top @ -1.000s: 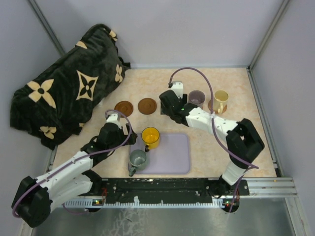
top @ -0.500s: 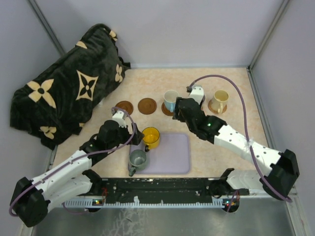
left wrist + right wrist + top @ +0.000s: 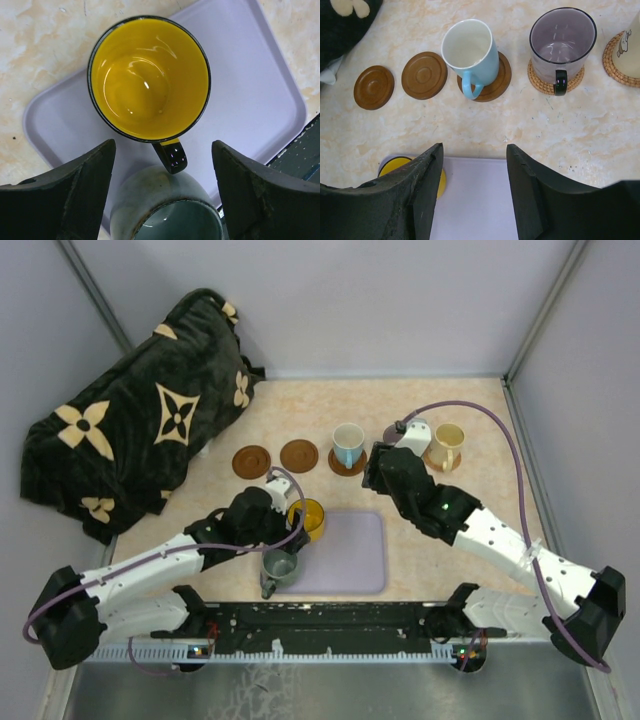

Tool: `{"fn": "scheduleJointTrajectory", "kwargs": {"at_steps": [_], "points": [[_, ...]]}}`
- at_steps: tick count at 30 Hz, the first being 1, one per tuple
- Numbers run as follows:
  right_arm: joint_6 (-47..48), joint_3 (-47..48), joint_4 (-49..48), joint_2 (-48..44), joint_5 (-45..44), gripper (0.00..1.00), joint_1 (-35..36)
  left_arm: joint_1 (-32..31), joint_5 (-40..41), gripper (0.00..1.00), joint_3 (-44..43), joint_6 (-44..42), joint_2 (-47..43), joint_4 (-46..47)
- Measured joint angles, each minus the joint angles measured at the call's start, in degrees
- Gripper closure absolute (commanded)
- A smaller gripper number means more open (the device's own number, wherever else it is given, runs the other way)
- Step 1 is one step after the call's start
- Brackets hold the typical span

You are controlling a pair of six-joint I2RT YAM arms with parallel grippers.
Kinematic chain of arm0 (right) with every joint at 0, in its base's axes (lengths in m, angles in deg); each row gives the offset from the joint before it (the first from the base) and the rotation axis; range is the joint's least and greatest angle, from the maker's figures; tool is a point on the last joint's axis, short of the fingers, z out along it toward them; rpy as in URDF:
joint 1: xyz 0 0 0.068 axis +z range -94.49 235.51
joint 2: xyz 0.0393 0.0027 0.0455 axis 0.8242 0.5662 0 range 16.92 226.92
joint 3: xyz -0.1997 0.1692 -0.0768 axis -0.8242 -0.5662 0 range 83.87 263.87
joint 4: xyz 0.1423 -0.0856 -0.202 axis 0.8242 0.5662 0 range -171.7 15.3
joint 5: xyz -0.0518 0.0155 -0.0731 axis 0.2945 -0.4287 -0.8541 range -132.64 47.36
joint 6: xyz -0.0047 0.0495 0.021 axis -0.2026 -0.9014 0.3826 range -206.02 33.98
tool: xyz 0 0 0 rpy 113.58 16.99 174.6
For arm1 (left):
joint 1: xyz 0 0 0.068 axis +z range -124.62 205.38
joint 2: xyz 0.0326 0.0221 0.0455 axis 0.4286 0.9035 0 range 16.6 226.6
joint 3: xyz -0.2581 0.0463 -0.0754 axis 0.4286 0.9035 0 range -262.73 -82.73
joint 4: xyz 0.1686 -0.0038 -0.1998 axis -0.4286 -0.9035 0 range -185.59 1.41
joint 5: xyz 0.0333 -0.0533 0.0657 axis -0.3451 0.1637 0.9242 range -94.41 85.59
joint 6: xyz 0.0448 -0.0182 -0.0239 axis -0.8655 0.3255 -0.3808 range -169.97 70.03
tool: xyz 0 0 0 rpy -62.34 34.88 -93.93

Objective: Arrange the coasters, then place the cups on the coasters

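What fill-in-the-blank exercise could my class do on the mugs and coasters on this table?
1. Left of the blue mug lie ___ bare coasters.
2. The yellow mug and the purple mug both have ___ handles.
3. Counting the beige mug, ___ mugs stand on coasters.
Missing words: two; black; three.

Beige marbled tabletop (image 3: 470,410); plain grey walls (image 3: 380,300); dark floral blanket (image 3: 140,410) back-left.

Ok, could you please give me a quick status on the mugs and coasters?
Left hand open above yellow mug on tray. Right hand open, empty. Two brown coasters bare. Grey-green mug crowds yellow mug's handle.
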Motion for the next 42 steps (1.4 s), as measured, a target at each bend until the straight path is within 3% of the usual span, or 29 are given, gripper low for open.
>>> {"fn": "scheduleJointTrajectory", "kwargs": {"at_steps": [9, 14, 22, 24, 28, 42], "points": [[-0.4, -1.9, 0.2, -0.9, 0.1, 0.46, 0.3, -3.0, 0.5, 0.30, -0.8, 0.1, 6.7, -0.8], [-0.5, -2.3, 0.0, -1.6, 0.3, 0.46, 0.3, -3.8, 1.0, 0.46, -1.1, 0.5, 9.6, 0.5], [-0.6, -3.0, 0.0, -1.6, 1.4, 0.45, 0.3, -4.7, 2.8, 0.59, -1.9, 1.1, 11.8, 2.1], [-0.7, -3.1, 0.0, -1.6, 1.5, 0.45, 0.3, -4.8, 3.3, 0.68, -2.2, 1.7, 12.0, 2.0], [-0.9, -3.4, -0.3, -1.7, 1.8, 0.45, 0.3, -5.0, 5.2, 0.99, -3.8, 2.5, 12.9, -0.1], [-1.4, -4.9, -1.0, -1.8, 3.4, 0.44, 0.3, -6.6, 12.6, 1.00, -6.9, 4.5, 11.3, -6.7]]}}
